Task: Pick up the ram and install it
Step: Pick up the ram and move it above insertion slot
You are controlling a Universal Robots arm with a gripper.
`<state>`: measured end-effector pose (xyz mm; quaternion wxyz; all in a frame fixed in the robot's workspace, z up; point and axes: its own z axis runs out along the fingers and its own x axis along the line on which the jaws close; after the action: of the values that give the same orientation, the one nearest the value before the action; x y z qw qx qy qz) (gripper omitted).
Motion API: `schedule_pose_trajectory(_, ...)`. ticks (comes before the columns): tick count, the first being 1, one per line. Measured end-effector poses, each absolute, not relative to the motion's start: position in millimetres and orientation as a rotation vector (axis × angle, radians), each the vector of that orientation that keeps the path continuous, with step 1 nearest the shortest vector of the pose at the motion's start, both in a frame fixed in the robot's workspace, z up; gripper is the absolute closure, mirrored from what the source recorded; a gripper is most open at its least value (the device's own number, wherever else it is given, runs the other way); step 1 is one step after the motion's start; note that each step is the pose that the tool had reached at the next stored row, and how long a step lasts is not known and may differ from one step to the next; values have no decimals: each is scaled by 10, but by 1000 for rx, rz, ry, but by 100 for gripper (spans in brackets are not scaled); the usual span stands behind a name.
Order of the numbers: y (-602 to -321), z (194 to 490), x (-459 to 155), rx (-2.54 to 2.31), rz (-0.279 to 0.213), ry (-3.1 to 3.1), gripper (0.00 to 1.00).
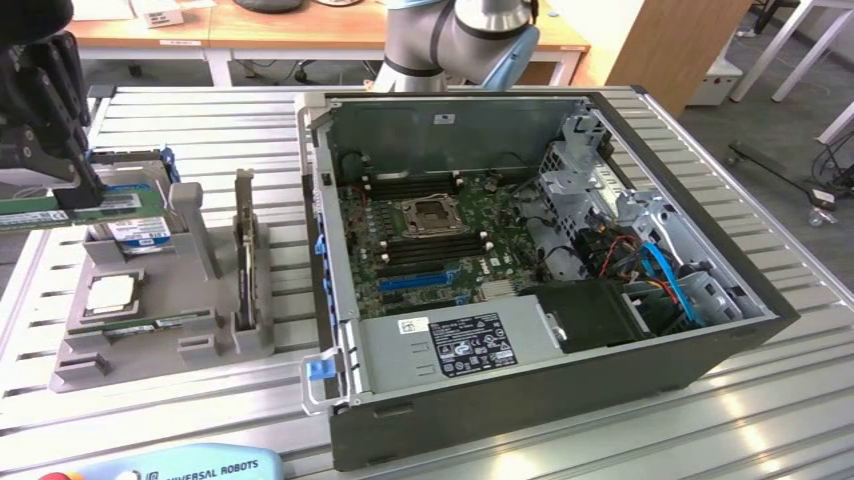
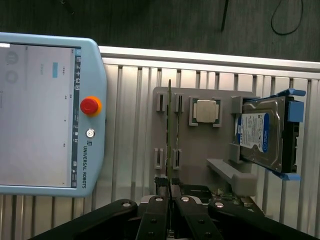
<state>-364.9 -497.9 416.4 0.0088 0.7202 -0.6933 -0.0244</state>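
My gripper hangs at the exterior view's left, above the grey parts tray. It is shut on the ram, a thin green stick held level and lifted off the tray. The wrist view looks down past the black fingers of the gripper. There the ram appears edge-on as a narrow line over the tray. The open computer case lies to the exterior view's right, with its motherboard and dark memory slots exposed.
On the tray sit a blue-labelled hard drive, a processor chip, a second green stick and an upright dark expansion card. A light blue teach pendant lies beside the tray.
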Motion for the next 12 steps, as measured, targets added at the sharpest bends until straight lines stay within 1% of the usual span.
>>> schedule_pose_trajectory(12,-4979,4164,-3412,2254,-78,-2164,89)
